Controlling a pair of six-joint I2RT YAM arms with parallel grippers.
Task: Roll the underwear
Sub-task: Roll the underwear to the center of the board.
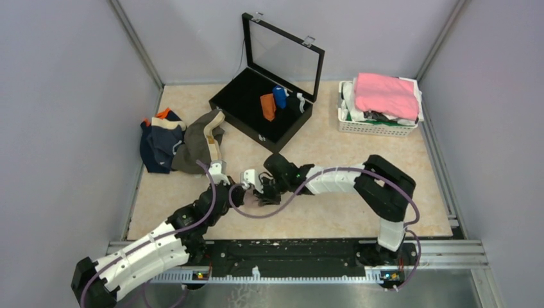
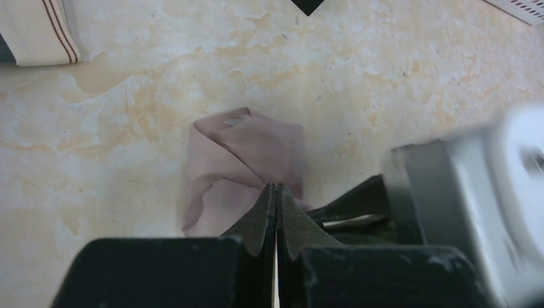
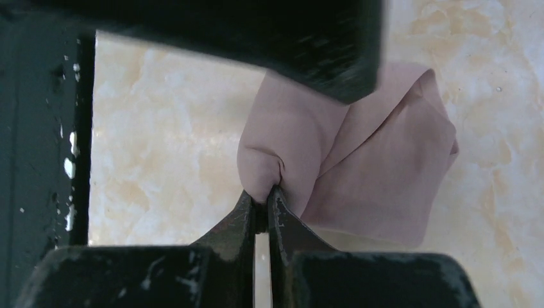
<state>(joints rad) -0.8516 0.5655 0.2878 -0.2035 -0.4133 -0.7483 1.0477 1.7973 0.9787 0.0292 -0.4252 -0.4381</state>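
Note:
A pale pink-beige underwear [image 2: 244, 154] lies partly rolled on the marble table top, between my two grippers. My left gripper [image 2: 277, 187] is shut, its tips empty above the cloth. My right gripper [image 3: 262, 196] is shut on a bunched fold of the same underwear [image 3: 378, 167]. In the top view both grippers meet at the table's near middle, left [image 1: 251, 191] and right [image 1: 267, 191], and hide the cloth. A pile of navy [image 1: 155, 146] and olive-brown [image 1: 199, 144] underwear lies at the left.
An open black box [image 1: 238, 99] at the back holds an orange roll [image 1: 268, 106] and a blue roll [image 1: 280, 96]. A white basket [image 1: 378, 128] with a bright pink cloth [image 1: 386, 94] stands at the back right. A tan waistband [image 2: 38, 32] shows far left.

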